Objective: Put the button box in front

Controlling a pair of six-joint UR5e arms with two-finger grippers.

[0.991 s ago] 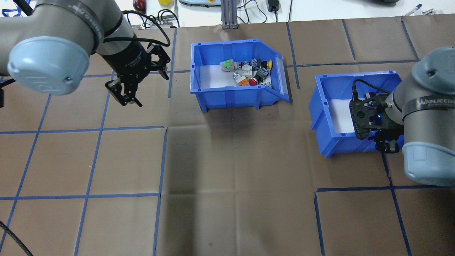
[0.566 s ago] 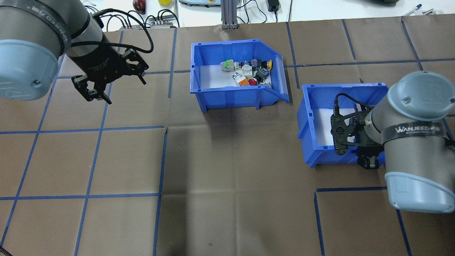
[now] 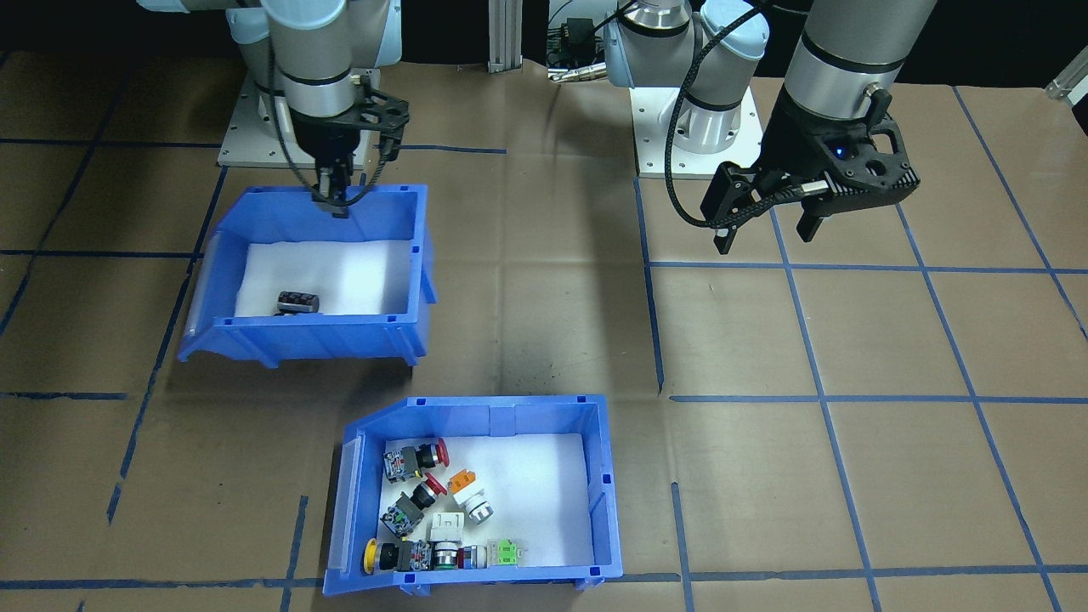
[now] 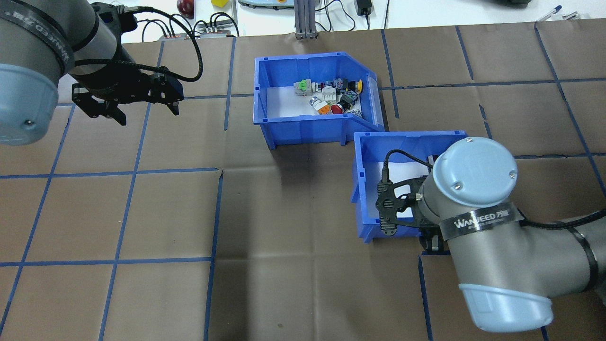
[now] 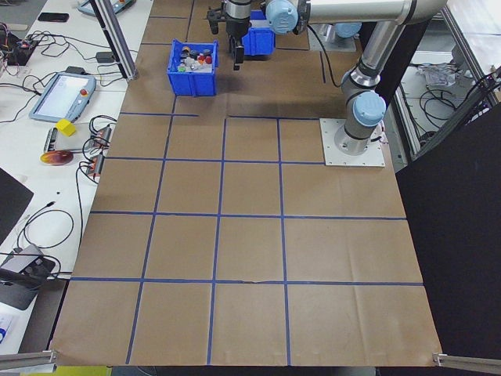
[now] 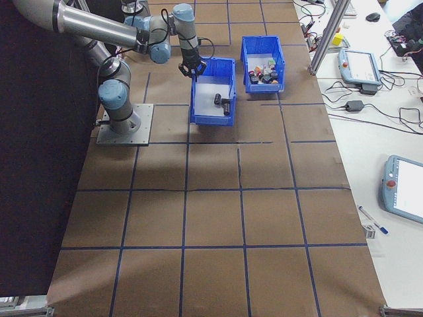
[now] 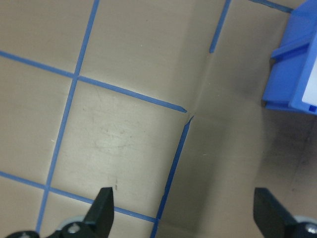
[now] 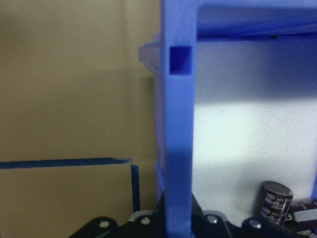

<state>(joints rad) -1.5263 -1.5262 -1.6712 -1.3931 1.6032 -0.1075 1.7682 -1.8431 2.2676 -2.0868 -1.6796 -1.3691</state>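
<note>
Button box (image 4: 315, 97): probably light and stiff, hard plastic with smooth, somewhat slippery walls; loose switches (image 3: 429, 506) inside, likely to slide if tipped. Best taken by pinching a straight rim wall, kept level. Blue, slope-fronted, white-lined, holding red, orange, green and yellow buttons. Sits on the tabletop (image 4: 284, 237), well off to the side of the left gripper (image 4: 125, 102), whose fingers hang spread apart over bare paper. Right gripper (image 3: 333, 202) fingers clamped together on the near wall of the other bin (image 3: 314, 272), button box just beyond it.
</note>
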